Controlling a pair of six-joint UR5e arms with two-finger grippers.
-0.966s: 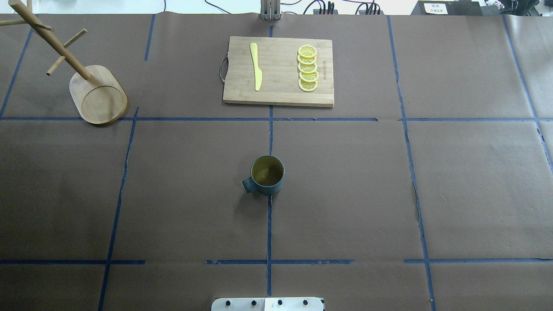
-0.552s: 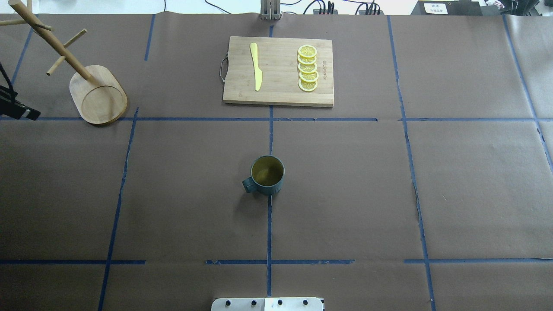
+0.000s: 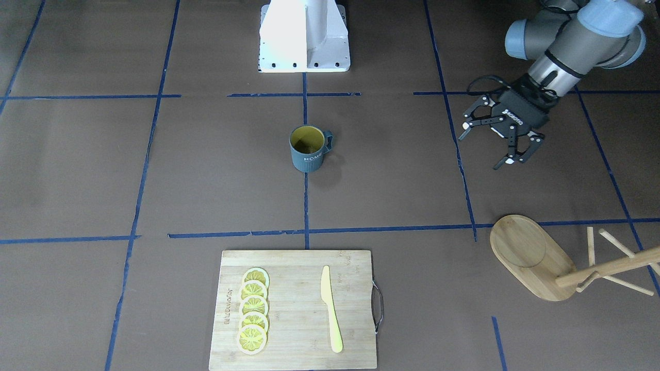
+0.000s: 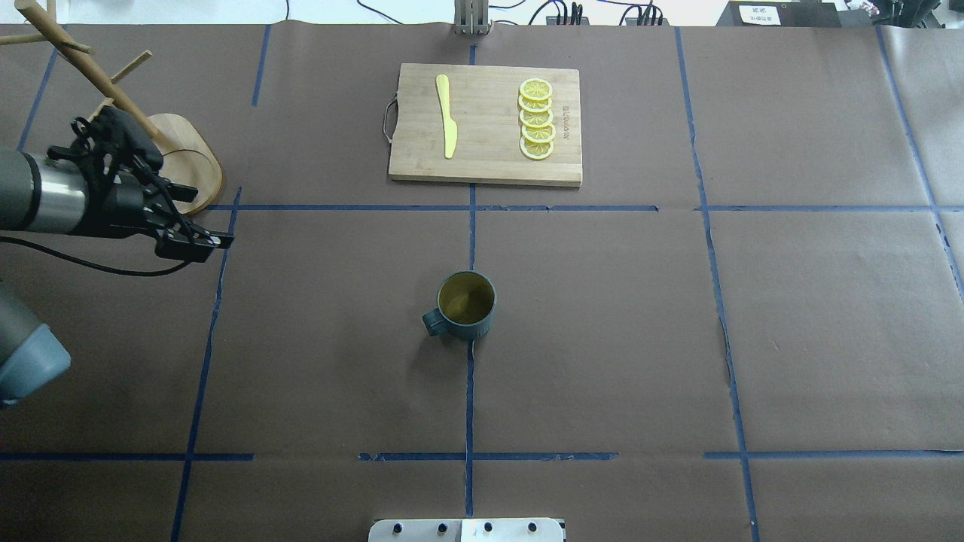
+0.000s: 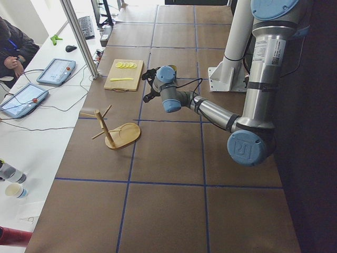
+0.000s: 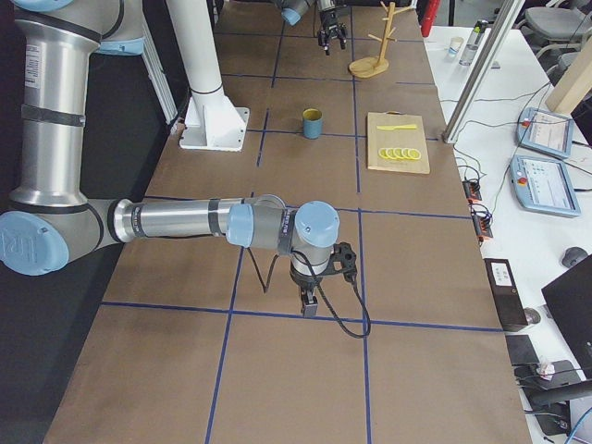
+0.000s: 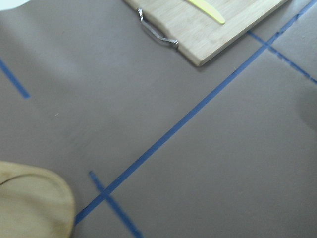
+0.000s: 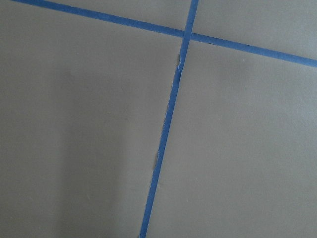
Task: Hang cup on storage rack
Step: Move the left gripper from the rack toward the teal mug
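Observation:
The cup (image 4: 467, 305) is a dark teal ribbed mug with a yellow inside, upright at the table's middle; the front-facing view (image 3: 308, 149) shows "HOME" on it. The storage rack (image 4: 188, 162), a bamboo mug tree with an oval base and thin pegs, stands at the far left and also shows in the front-facing view (image 3: 531, 257). My left gripper (image 3: 495, 141) is open and empty, above the table beside the rack's base and far left of the cup. My right gripper (image 6: 310, 301) shows only in the exterior right view, over bare table; it is open.
A bamboo cutting board (image 4: 486, 124) with a yellow knife (image 4: 446, 117) and several lemon slices (image 4: 536, 119) lies at the far middle. Blue tape lines cross the brown table cover. The robot's base plate (image 4: 467, 529) sits at the near edge.
My left arm has come into the overhead view from the left edge and moved right, now overlapping the rack's base. The cup and rack have not moved.

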